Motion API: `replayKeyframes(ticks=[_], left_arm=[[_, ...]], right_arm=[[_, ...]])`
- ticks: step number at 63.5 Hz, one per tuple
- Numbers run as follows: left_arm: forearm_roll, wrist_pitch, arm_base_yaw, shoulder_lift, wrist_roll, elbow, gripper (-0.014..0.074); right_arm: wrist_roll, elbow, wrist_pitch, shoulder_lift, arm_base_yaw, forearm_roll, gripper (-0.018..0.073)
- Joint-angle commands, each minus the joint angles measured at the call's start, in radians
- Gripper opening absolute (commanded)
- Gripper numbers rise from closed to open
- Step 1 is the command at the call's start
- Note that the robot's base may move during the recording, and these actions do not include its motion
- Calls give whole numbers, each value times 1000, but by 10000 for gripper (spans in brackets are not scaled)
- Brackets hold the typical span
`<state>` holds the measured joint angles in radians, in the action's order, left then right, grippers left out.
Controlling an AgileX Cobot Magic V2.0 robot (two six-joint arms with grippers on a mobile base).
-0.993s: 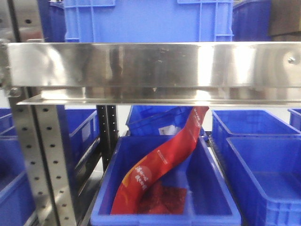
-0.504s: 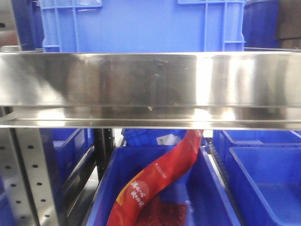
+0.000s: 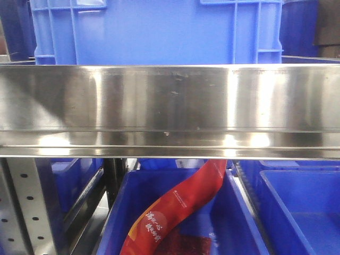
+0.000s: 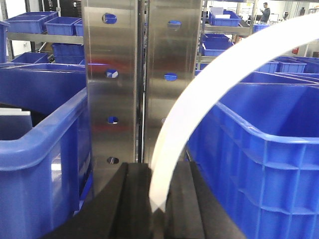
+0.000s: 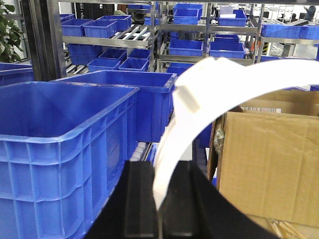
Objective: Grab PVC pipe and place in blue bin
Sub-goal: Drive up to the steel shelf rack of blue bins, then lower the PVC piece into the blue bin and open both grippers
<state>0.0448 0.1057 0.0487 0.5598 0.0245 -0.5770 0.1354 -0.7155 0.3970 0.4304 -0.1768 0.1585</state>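
Two white arches are showing, one in each wrist view, each rising from the seam between black fingers. Your left gripper (image 4: 158, 201) is pinching the foot of a smooth arch, which I am taking for the pipe (image 4: 182, 99). It is sweeping from lower centre to the upper right of the frame, in front of a steel upright (image 4: 114, 74), with a bin (image 4: 259, 149) at the right. Your right gripper (image 5: 159, 204) is likewise clamping a second arch (image 5: 172, 144), this one carrying a blocky clip at upper centre; I cannot tell whether it belongs to the task. The front view is showing a shelf beam (image 3: 170, 106), a red packet (image 3: 175, 207) and several blue bins, with no gripper in it.

You are probably handling something light, thin and smooth: springy rather than rigid, and apt to slip or twist in the pinch. Held at one end, the long free span is likely acting as a lever, so a grip closer to the crown, or on a flat part, would be steadier. No tab is visible.
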Motion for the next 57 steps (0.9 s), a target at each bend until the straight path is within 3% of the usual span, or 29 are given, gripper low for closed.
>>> replayKeyframes(ticks=[1, 15, 31, 43, 49, 57], left_arm=[[1, -40, 4, -4, -9, -4, -111], [1, -150, 4, -4, -9, -4, -111], [1, -148, 4, -4, -9, -4, -111], [1, -68, 4, -2, -9, -4, -111], [1, -55, 4, -2, -9, -4, -111], [1, -46, 4, -2, -9, -9, -111]], right_arm=[[5, -2, -31, -4, 2, -1, -162], [5, -2, -76, -4, 2, -1, -162], [5, -2, -85, -4, 2, -1, -162], [5, -2, -91, -4, 2, -1, -162], [0, -2, -121, 8, 2, 49, -162], [0, -9, -69, 65, 10, 51, -162]])
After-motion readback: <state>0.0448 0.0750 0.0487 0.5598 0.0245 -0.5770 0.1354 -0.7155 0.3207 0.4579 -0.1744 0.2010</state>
